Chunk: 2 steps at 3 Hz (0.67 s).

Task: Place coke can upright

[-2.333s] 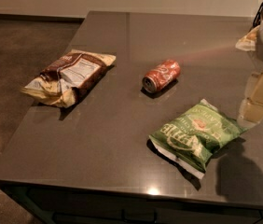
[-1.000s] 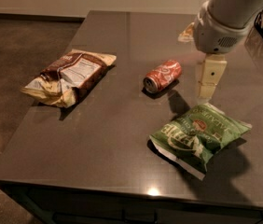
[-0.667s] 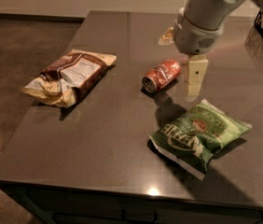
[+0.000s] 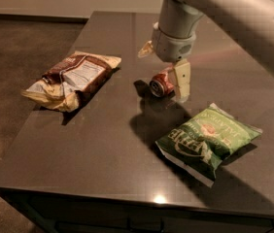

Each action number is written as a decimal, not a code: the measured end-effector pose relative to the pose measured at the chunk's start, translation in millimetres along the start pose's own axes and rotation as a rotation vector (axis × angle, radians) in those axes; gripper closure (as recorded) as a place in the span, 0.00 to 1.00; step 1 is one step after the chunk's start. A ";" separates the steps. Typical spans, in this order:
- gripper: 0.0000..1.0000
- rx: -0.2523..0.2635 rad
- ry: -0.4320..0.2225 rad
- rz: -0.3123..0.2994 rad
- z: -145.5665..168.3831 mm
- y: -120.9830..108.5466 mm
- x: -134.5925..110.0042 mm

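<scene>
The coke can (image 4: 160, 85) is seen lying on its side on the dark table (image 4: 103, 144), and the gripper (image 4: 162, 72) is positioned right over it, fingers spread apart

Dark table (image 4: 103, 174) with three things lying on it, the gripper (image 4: 179, 79) low over its middle.
The coke can (image 4: 160, 84) lies on its side just beside the gripper; brown chip bag (image 4: 71, 79) well apart, green chip bag (image 4: 207, 140) nearer.

Dim, warm light; a small glare spot sits near the desk's (image 4: 103, 144) lower edge. The pincer (image 4: 172, 74), upper centre, casts a dark shadow just below itself.
</scene>
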<state>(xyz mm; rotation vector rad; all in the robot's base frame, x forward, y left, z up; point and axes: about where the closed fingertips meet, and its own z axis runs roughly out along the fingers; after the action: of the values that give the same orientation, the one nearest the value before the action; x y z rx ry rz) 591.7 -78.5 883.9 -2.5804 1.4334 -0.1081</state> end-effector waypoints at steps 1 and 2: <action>0.00 -0.043 0.017 -0.102 22.6 -14.4 5.4; 0.15 -0.080 0.031 -0.171 37.3 -20.0 9.6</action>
<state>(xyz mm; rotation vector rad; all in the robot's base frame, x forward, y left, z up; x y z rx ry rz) 619.2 -71.6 851.0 -2.7746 1.2490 -0.1168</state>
